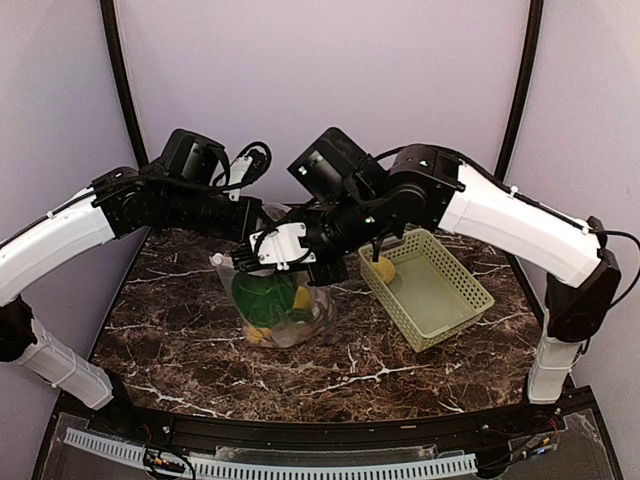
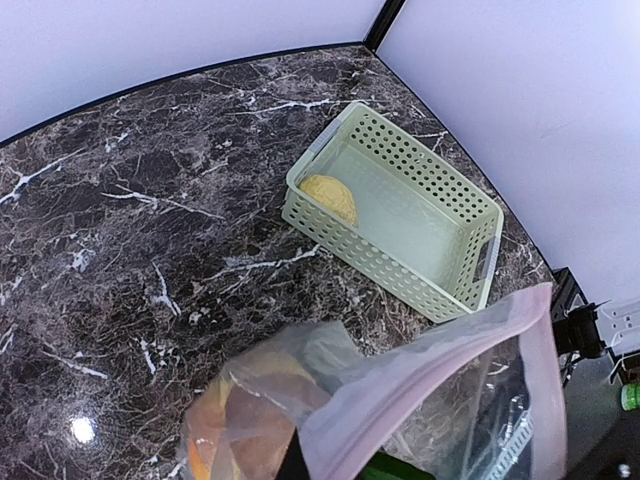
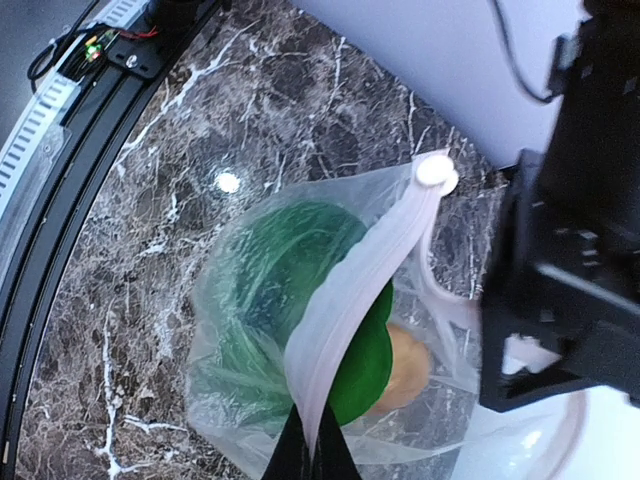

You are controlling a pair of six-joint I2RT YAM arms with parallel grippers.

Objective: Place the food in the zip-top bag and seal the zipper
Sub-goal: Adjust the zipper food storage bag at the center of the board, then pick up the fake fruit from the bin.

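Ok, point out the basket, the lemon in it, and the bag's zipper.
basket [image 2: 380, 262], left wrist view, near lattice wall.
lemon [image 2: 328, 197], left wrist view, its bumpy top.
zipper [image 3: 360, 290], right wrist view, middle of the strip.

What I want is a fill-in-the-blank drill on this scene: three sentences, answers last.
The only piece of food lying in the basket is coloured ____.
The basket stands on the robot's ____ side of the zip-top bag.
The largest item inside the bag is coloured ____.
Missing words: yellow; right; green.
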